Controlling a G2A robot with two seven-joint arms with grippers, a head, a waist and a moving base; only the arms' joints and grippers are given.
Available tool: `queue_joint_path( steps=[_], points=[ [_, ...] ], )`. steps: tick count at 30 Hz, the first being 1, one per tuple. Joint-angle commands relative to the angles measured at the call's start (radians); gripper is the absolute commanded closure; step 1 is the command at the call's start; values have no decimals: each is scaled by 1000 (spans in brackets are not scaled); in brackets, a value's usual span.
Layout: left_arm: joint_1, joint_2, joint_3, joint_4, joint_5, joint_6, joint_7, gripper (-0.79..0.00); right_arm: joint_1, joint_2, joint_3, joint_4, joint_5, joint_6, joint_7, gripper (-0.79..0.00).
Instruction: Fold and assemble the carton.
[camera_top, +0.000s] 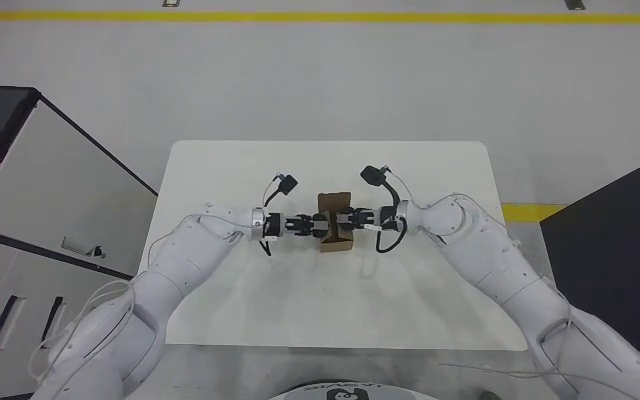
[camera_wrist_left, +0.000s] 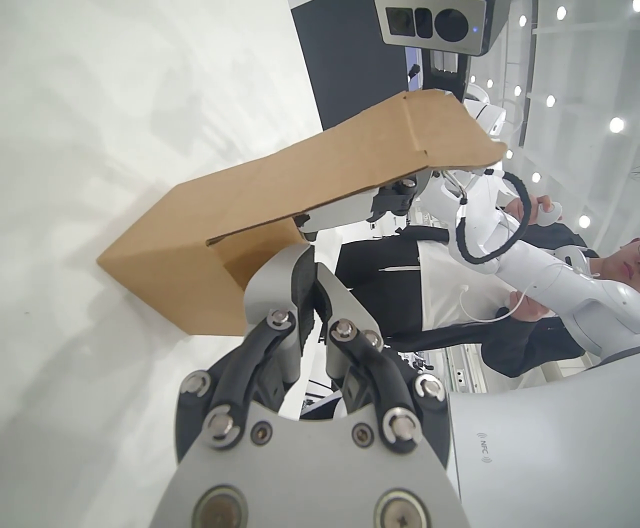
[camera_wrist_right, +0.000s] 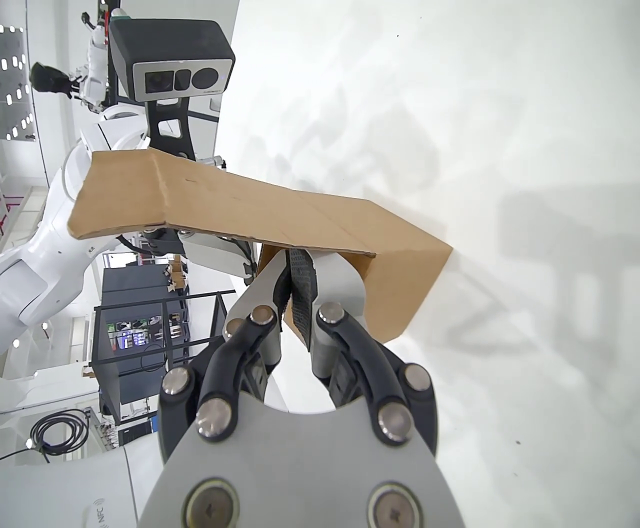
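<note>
The left end effector (camera_top: 312, 226) and right end effector (camera_top: 350, 218), both narrowed almost closed, are touching the brown carton (camera_top: 337, 243) from opposite sides. It is sitting mid-tabletop (camera_top: 420, 300).

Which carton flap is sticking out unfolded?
The far flap of the carton, on the side away from the robot; the left gripper and right gripper hold the two sides, jaws shut.

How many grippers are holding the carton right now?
2. The left gripper clamps one side of the carton, the right gripper the opposite side, with the carton standing on the table between them.
</note>
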Motion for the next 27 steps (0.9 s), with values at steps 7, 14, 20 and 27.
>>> queue_joint_path(
  steps=[7,14,20,27],
  points=[
    [-4,-8,-7,13,56,3,43,0,8,-12,-4,14,-12,6,0,0],
    [4,-10,-20,4,48,-17,23,0,4,-16,7,4,-24,-3,-4,0],
    [7,-15,-22,0,54,-17,3,0,-1,-20,10,8,-34,7,5,0],
    [10,-19,-33,-3,61,-21,16,0,-7,-23,20,7,-38,1,3,0]
  ],
)
